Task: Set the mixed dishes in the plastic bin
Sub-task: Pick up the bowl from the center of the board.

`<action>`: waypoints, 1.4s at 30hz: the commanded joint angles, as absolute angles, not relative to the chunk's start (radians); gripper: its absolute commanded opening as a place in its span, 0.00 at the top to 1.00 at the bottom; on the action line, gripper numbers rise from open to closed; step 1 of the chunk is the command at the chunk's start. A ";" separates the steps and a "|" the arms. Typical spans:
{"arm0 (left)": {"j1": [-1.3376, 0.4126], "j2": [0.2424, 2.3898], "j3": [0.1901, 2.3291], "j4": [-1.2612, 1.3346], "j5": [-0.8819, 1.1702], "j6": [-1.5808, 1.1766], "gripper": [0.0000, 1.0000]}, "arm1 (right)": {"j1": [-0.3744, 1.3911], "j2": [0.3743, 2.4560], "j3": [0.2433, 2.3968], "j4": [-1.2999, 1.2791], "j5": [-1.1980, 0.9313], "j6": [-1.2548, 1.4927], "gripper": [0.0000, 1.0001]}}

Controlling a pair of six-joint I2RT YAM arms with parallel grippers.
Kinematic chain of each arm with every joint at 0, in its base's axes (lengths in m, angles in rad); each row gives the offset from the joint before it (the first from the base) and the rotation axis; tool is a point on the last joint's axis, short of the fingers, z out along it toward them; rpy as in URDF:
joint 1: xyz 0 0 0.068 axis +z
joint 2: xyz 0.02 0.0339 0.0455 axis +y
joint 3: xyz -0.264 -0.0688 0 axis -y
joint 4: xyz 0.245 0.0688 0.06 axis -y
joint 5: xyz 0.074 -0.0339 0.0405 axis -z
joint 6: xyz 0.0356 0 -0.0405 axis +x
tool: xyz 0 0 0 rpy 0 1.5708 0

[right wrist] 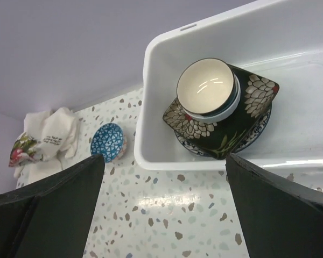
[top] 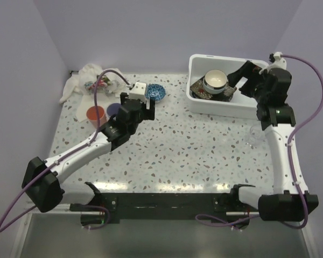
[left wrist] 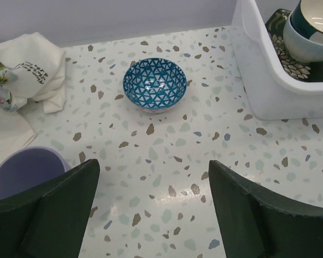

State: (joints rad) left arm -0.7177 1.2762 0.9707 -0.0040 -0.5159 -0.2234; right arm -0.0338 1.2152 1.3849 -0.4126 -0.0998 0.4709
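Observation:
The plastic bin (top: 196, 102) stands at the back right. Inside it, a cream bowl (right wrist: 207, 88) sits on a dark floral square plate (right wrist: 247, 121), which rests on a blue-patterned plate (right wrist: 189, 144). My right gripper (right wrist: 164, 204) hovers open and empty above the bin's near wall (right wrist: 151, 107). A small blue triangle-patterned bowl (left wrist: 154, 84) rests on the table left of the bin. My left gripper (left wrist: 153, 199) is open and empty, a short way in front of that bowl. A purple cup (left wrist: 24, 172) sits beside its left finger, and an orange cup (top: 96, 114) stands further left.
A crumpled white cloth (top: 89, 80) with a red-green print lies at the back left corner, just behind the cups. Purple walls close the table at the back and both sides. The bin's corner (left wrist: 269, 80) lies to the right of the left gripper.

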 commanded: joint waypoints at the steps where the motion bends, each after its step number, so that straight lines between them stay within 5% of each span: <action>1: -0.683 1.373 1.116 0.017 -0.446 -0.284 0.13 | -0.035 1.089 1.203 -0.279 -0.175 0.494 0.02; 11: -0.543 1.722 1.460 -0.202 -0.316 -0.417 0.13 | 0.027 0.893 0.951 -0.273 -0.242 0.541 0.02; 21: -0.420 1.916 1.542 -0.206 -0.259 -0.551 0.17 | 0.083 0.793 0.919 -0.362 -0.226 0.480 0.02; 42: -0.308 2.181 1.632 -0.028 -0.040 -0.609 0.44 | 0.115 0.790 0.882 -0.422 -0.236 0.443 0.02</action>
